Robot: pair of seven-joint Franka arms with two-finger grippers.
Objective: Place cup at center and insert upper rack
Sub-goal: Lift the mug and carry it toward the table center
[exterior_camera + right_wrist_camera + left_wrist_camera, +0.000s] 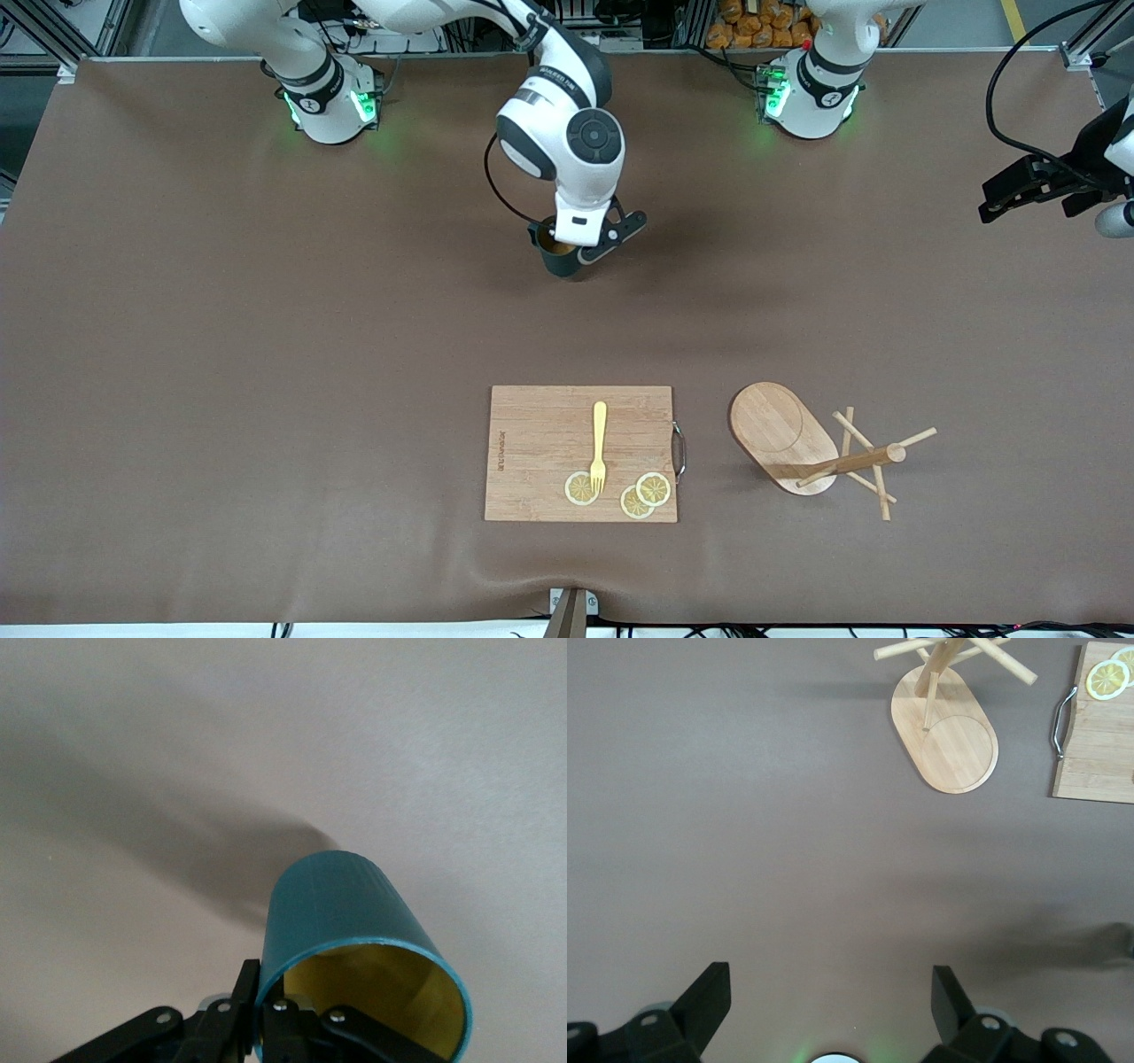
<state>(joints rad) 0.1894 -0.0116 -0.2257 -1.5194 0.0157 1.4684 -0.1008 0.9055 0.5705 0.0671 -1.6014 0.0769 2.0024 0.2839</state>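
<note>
High front overview, two close wrist views

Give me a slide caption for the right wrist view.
Right gripper pinches the teal cup by its rim, held above the bare brown table.

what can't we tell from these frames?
- Cup: front view, right arm's wrist covers part of it; handle unseen in both views.
- Cup lifted off table: no view shows exactly how high.
- Right tool: the rear parts of its fingers are cut off by the right wrist view's edge.
- Left tool: waits open; arm cut off by the front view's edge.
- Upper rack: peg tops cut off in left wrist view.
</note>
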